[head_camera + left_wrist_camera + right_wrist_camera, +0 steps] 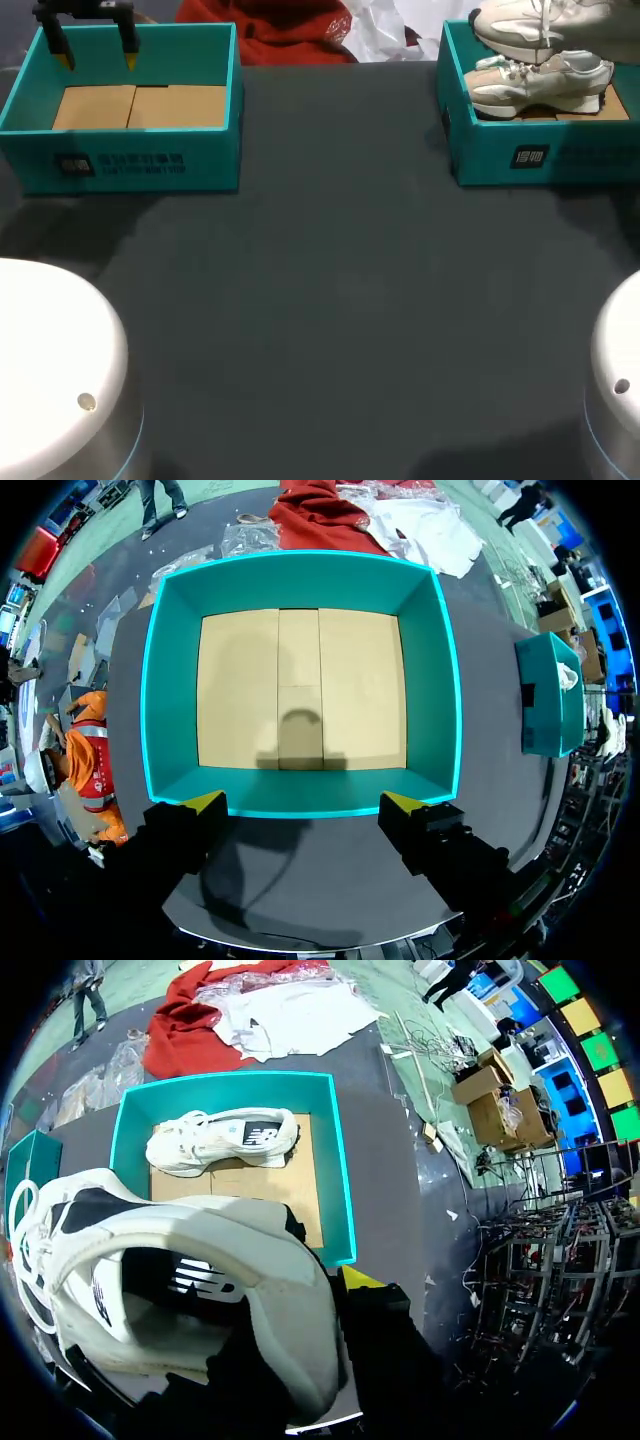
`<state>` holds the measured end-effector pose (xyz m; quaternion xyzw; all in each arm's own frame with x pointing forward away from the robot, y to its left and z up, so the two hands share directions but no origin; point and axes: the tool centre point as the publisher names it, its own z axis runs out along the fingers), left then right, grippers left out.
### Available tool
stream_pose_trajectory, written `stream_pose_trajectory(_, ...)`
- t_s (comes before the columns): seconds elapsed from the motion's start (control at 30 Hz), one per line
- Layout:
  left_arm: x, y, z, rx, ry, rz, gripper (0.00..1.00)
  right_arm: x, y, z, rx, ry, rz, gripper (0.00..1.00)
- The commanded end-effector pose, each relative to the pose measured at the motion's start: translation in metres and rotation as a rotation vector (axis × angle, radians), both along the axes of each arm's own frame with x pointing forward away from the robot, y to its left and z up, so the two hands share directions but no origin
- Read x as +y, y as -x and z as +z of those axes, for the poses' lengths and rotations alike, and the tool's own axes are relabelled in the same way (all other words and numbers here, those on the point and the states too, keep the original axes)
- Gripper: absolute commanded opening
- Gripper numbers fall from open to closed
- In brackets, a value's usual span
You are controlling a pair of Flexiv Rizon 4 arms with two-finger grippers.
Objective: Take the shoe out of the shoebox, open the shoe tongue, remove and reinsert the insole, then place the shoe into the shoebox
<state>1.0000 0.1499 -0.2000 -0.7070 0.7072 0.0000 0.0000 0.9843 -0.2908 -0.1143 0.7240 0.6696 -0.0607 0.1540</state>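
A white shoe (pixel 545 22) hangs above the right teal shoebox (pixel 540 155). My right gripper (pixel 330 1295) is shut on this shoe (pixel 190 1280) at its heel collar; one yellow fingertip (pixel 360 1278) shows outside, and the other is hidden inside. A second white shoe (pixel 540 85) stands upright in that box (pixel 335 1180), under the held one. My left gripper (pixel 97 55) hovers open over the left teal shoebox (pixel 120 160). In the left wrist view this gripper (pixel 302 805) holds nothing, and the box (pixel 300 580) below shows only its cardboard floor.
A red cloth (pixel 290 30) and white plastic wrap (pixel 385 30) lie at the table's back edge between the two boxes. My arms' white bases (pixel 50 370) (pixel 620 380) stand at the front corners. Dark table cover (pixel 340 300) spreads between them.
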Motion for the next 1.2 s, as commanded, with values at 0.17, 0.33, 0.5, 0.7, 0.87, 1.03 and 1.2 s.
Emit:
stream_pose_trajectory(0.17,0.000,0.000,0.000,0.000,0.000,0.000,1.00,0.055,0.052,0.033,-0.022,0.036,0.004,0.00)
stream_pose_trajectory(0.33,0.000,0.000,0.000,0.000,0.000,0.000,1.00,0.091,0.079,0.040,-0.024,0.049,0.009,0.00)
stream_pose_trajectory(0.5,0.000,0.000,0.000,0.000,0.000,0.000,1.00,0.129,0.105,0.038,-0.005,0.062,0.000,0.00)
stream_pose_trajectory(0.7,0.000,0.000,0.000,0.000,0.000,0.000,1.00,0.159,0.125,0.029,0.034,0.054,-0.003,0.00)
stream_pose_trajectory(0.87,0.000,0.000,0.000,0.000,0.000,0.000,1.00,0.159,0.125,0.029,0.034,0.054,-0.003,0.00)
stream_pose_trajectory(1.03,0.000,0.000,0.000,0.000,0.000,0.000,1.00,0.159,0.125,0.029,0.034,0.054,-0.003,0.00)
stream_pose_trajectory(1.2,0.000,0.000,0.000,0.000,0.000,0.000,1.00,0.159,0.125,0.029,0.034,0.054,-0.003,0.00)
